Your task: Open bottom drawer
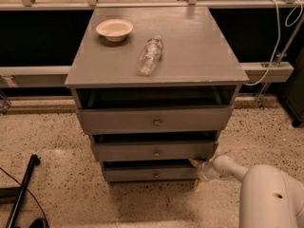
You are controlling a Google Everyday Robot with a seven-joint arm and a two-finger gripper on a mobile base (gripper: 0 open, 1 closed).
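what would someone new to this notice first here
A grey wooden cabinet with three brass-knobbed drawers fills the centre. On its top sit a cream round bowl at the back left and a clear plastic bottle lying on its side near the middle. At lower right the robot's white arm reaches in, with its gripper at the right end of the slim grey bottom drawer, near the floor.
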